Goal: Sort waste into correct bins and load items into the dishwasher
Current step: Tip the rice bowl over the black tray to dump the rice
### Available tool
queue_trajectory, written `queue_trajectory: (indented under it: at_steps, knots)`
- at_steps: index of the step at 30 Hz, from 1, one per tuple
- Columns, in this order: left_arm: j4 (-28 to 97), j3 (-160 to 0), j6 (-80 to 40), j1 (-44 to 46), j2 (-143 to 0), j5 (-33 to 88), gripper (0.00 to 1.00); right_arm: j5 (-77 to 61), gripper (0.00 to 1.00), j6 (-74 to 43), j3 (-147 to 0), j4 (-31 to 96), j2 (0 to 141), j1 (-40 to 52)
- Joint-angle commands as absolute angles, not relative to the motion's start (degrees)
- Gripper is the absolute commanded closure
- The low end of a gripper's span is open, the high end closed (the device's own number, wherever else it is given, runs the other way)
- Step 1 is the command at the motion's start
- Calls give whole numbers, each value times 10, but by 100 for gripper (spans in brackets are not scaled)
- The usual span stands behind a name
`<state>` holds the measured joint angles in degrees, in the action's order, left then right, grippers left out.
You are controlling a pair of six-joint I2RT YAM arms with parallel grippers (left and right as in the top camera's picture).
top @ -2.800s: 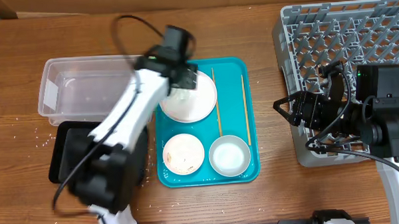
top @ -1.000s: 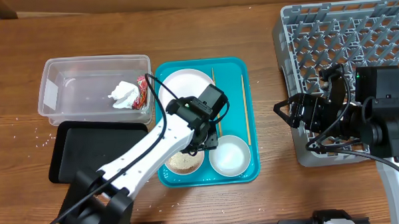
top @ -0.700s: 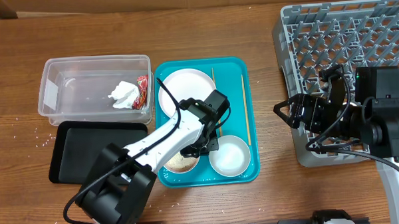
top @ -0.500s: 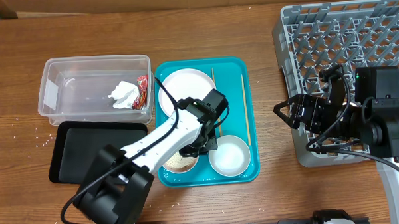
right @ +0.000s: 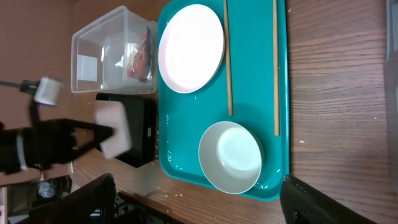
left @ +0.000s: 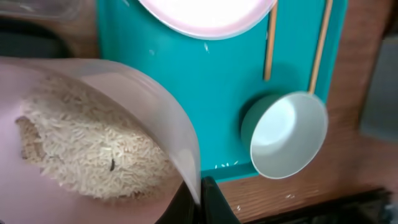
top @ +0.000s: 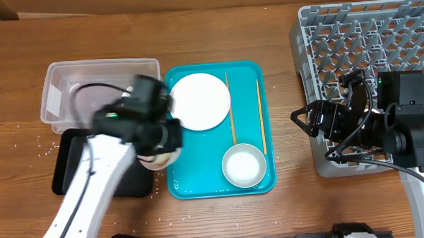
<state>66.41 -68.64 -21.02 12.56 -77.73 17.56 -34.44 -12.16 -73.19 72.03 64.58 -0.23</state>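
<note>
My left gripper (left: 199,202) is shut on the rim of the small white plate (left: 93,143), which carries pale rice crumbs (left: 87,155). In the overhead view the plate (top: 157,161) hangs tilted over the black tray (top: 72,163). The large white plate (top: 199,100), the bowl (top: 243,165) and two chopsticks (top: 230,108) lie on the teal tray (top: 200,183). The red wrapper (right: 138,59) and the tissue (right: 118,50) sit in the clear tub (top: 91,95). My right gripper (top: 304,119) stands open and empty by the grey dish rack (top: 368,43).
Rice grains are scattered on the wood left of the black tray and along the table's front edge (left: 292,196). The left arm (top: 94,187) reaches across the black tray and hides the tub's right end. The dish rack fills the back right.
My left gripper has shut on the small plate's rim and carried it left, off the teal tray to above the black tray. The right arm has not moved.
</note>
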Motion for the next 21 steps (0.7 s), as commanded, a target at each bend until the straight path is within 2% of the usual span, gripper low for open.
queue_trajectory:
  at_steps: [1, 5, 9, 12, 14, 21]
  knots:
    - [689, -695, -66, -13, -769, 347, 96, -343, 14, -119, -742, 719, 644, 1]
    - [749, -692, 66, -176, -816, 475, 96, -343, 14, -119, -742, 719, 644, 1]
    - [809, -683, 195, -267, -890, 572, 96, -343, 14, -119, -742, 719, 644, 1]
    - [838, -678, 263, -304, -947, 626, 96, -343, 14, -120, -742, 721, 644, 1]
    - [915, -676, 391, -337, -1004, 676, 96, -343, 14, -120, -742, 726, 644, 1]
    - [959, -663, 476, -399, -1068, 716, 96, -343, 14, -120, -742, 727, 644, 1]
